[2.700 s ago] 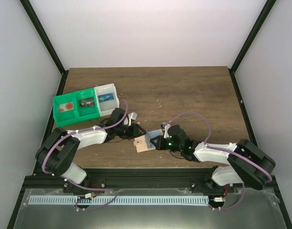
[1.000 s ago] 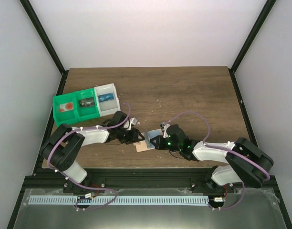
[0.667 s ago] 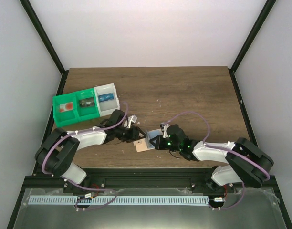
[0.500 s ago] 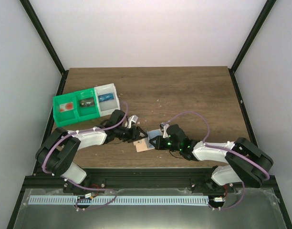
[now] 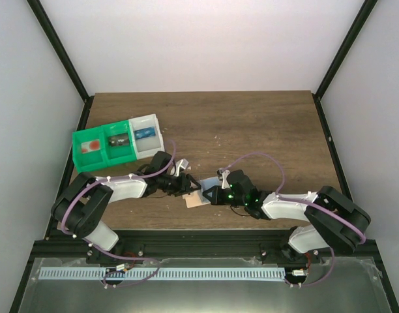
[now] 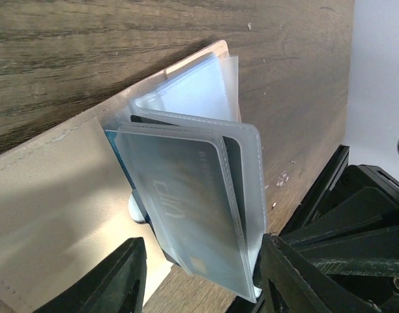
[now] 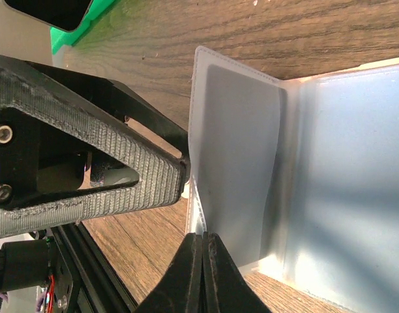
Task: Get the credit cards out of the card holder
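The holder [image 6: 49, 215] lies open on the worktop [image 6: 121, 39] near its front edge, tan cover flat and clear leaves fanned upward. The cards [image 6: 186, 215] sit inside the leaves, one grey with pale print and a blue one behind it. The left gripper [image 6: 201, 261] has its jaws about half open astride the leaf stack, not clamped on it. The right gripper [image 7: 203, 241] has its jaws fully closed on the holder, pinching a leaf's edge. Green and white bins [image 5: 115, 145] stand well apart at the left.
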